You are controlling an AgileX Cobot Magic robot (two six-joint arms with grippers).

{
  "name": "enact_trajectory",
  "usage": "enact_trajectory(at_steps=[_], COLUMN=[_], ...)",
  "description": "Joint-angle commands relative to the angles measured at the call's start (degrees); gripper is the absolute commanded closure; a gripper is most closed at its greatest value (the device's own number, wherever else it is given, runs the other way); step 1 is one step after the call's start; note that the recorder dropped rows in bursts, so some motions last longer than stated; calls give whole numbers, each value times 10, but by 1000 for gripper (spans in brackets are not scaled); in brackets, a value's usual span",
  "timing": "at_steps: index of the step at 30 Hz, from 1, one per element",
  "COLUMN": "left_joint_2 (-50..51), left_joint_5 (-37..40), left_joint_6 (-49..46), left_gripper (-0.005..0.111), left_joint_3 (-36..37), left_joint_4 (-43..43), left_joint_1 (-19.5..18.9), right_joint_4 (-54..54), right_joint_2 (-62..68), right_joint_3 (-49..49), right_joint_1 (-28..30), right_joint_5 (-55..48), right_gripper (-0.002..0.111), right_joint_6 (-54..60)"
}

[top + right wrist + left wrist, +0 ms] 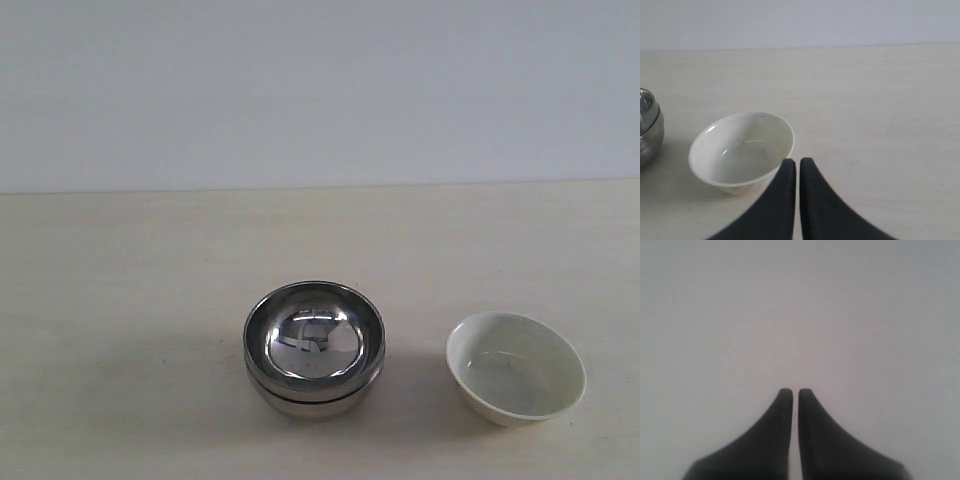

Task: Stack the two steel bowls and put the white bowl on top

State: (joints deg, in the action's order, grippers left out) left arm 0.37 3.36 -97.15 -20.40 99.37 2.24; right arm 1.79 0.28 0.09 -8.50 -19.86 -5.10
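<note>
The two steel bowls (314, 345) sit nested one inside the other near the table's front middle; their edge shows in the right wrist view as the steel bowls (649, 131). The white bowl (516, 367) stands upright and empty on the table to their right, apart from them. In the right wrist view the white bowl (741, 151) lies just beyond my right gripper (798, 161), which is shut and holds nothing. My left gripper (795, 391) is shut too, with only a blank pale surface before it. Neither gripper shows in the exterior view.
The pale wooden table (130, 280) runs back to a plain light wall (320, 90). Bare tabletop (880, 115) lies beside the white bowl on the side away from the steel bowls.
</note>
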Motion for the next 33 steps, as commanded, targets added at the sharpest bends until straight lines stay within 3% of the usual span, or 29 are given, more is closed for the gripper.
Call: enact_trajectory(at_steps=[1,33], left_joint_2=[-4,-4], left_joint_5=[-4,-4], left_joint_6=[1,1], left_gripper=[103,103], left_joint_3=[3,3], left_joint_4=[6,-2], left_joint_1=[-43,-46], right_joint_4=[3,3], right_joint_2=[-3,-3], right_joint_3=[-1,-1], right_joint_1=[-1,-1], right_joint_5=[3,4], right_gripper=[108,108], right_joint_6=[-1,-1])
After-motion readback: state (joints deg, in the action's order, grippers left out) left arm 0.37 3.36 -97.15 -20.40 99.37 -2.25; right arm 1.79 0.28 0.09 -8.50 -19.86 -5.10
